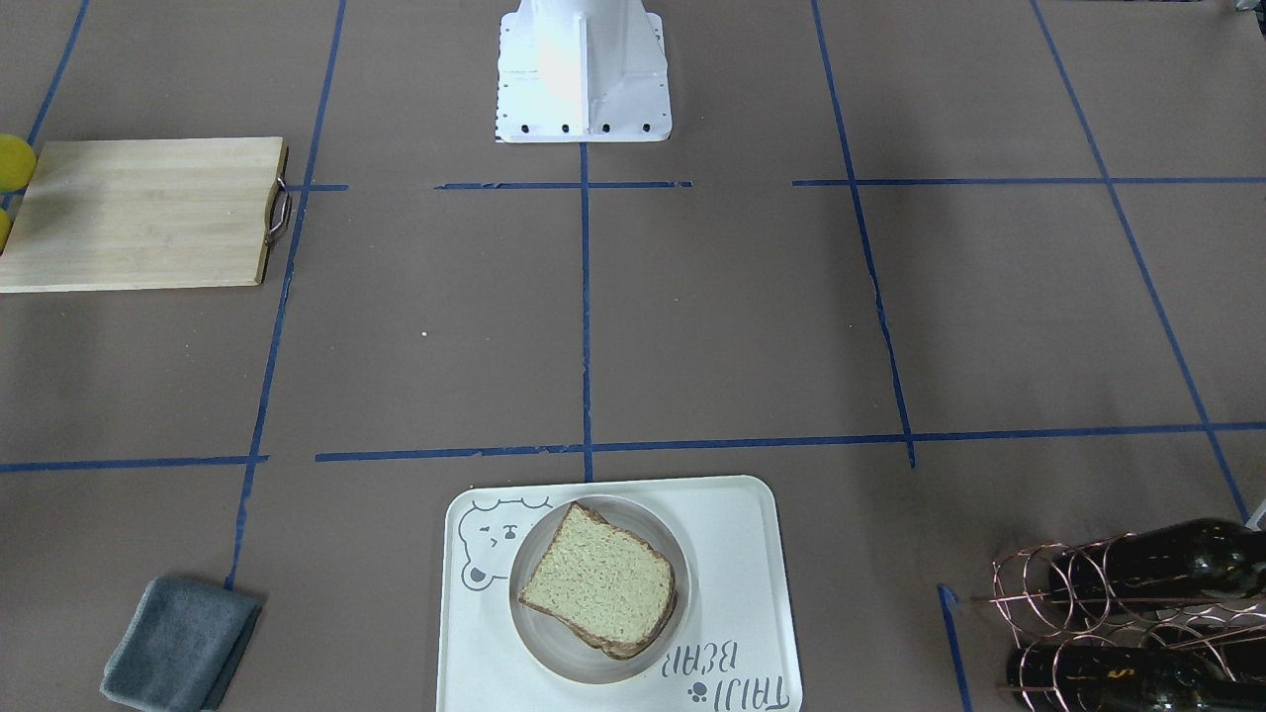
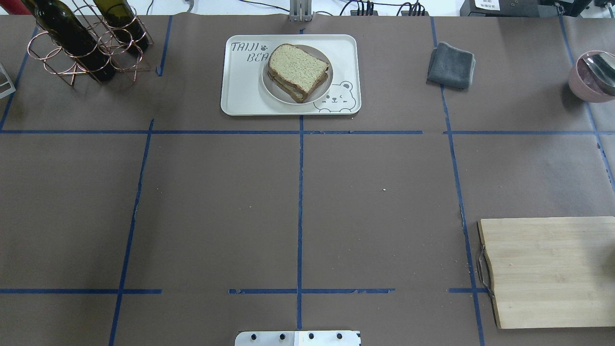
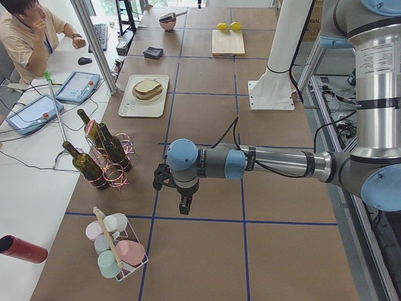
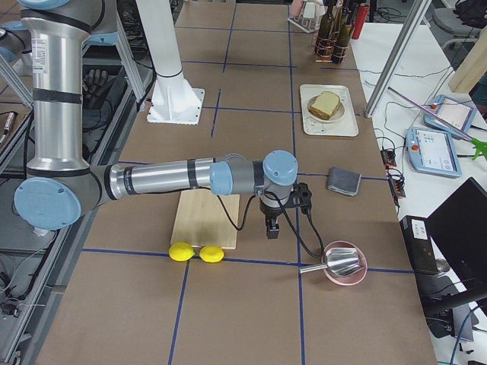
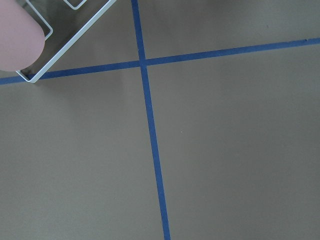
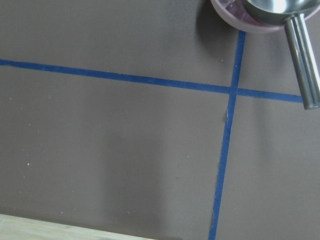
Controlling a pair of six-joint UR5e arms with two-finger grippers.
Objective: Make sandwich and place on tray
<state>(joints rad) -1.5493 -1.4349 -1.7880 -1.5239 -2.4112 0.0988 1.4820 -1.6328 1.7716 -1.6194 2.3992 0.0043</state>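
One sandwich (image 2: 298, 72) is seen, made of two slices of speckled tan bread with dark brown crust. It is set on one small round pale plate (image 1: 593, 668), which rests inside one cream-white rectangular tray (image 2: 240, 98) with rounded corners, a bear drawing and grey lettering, at the table's far middle edge. Two arms are counted. The left gripper (image 3: 186, 208) and the right gripper (image 4: 272, 230) are each pointed down over bare table, well apart from the tray, and whether their fingers are released or clenched cannot be told. One light wooden cutting board (image 2: 547, 269) with a metal handle, two yellow lemons (image 4: 196, 252) just beside it, one folded grey cloth (image 2: 450, 66), one pink bowl (image 4: 345, 264) holding a steel ladle, and one copper wire rack (image 2: 77, 53) with dark glass bottles are also laid out. The table (image 2: 216, 206) is covered with matte brown paper and divided into rectangles by blue tape. A white side bench (image 3: 37, 144) with cables and tablets is set alongside, where one person (image 3: 28, 31) is seated.
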